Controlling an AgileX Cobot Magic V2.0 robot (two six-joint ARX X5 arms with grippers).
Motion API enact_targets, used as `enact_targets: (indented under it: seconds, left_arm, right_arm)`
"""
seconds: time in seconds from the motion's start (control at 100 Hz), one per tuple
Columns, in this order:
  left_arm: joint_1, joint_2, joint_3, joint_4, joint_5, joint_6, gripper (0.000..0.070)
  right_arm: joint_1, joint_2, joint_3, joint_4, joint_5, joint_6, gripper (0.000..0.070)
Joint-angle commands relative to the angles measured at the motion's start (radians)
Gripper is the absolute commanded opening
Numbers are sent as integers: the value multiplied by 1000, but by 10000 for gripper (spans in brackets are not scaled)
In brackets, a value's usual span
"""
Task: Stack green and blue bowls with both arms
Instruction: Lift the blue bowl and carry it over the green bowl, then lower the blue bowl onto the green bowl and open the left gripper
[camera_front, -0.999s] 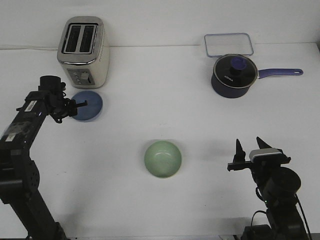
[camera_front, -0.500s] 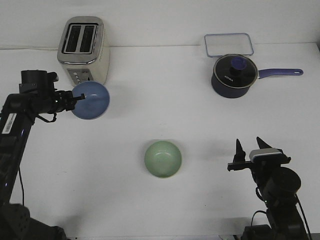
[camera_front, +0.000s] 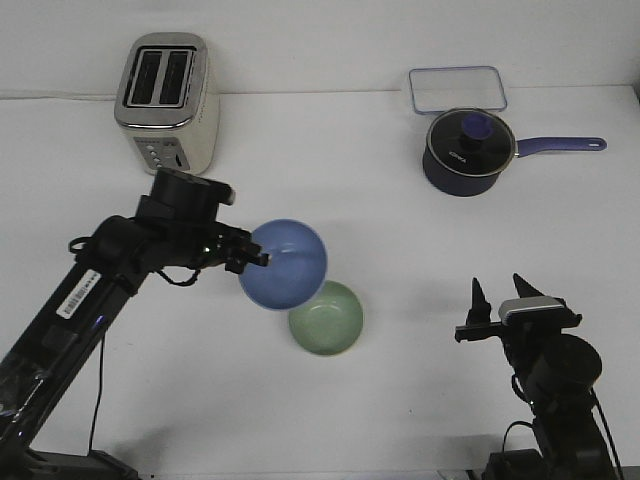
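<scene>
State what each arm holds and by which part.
The left gripper holds the blue bowl by its rim, above the green bowl. The right gripper is open and holds nothing.

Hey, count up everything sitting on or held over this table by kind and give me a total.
Bowls: 2, a light blue round bowl and a pale green round bowl
Silver toaster: 1
Dark navy saucepan: 1
Clear rectangular container: 1
Total: 5

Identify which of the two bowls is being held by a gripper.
The blue bowl: the left gripper grips its rim and holds it tilted above the table. The green bowl sits untouched on the table.
</scene>
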Motion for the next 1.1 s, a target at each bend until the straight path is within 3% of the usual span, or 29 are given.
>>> enact_targets:
  seconds: [0.0, 0.49, 0.54, 0.65, 0.71, 0.79, 1.089]
  left_arm:
    - [-38, 51, -5, 3, 1, -8, 8]
    - [-154, 259, -35, 45, 2, -18, 25]
    - [-158, 261, -35, 47, 2, -18, 91]
    - [-161, 261, -35, 50, 2, -18, 370]
    - [-161, 261, -35, 47, 2, -18, 470]
    - [-161, 261, -35, 47, 6, -13, 518]
    - [-78, 146, -35, 89, 2, 18, 515]
  right_arm:
    - [2, 0, 11, 12, 0, 7, 448]
    - [2, 0, 11, 12, 0, 7, 448]
    - [2, 0, 11, 12, 0, 7, 448]
    - [2, 0, 11, 12, 0, 7, 448]
    - [2, 0, 11, 12, 0, 7, 448]
    - [2, 0, 11, 13, 0, 7, 448]
    - [2, 0, 11, 13, 0, 7, 448]
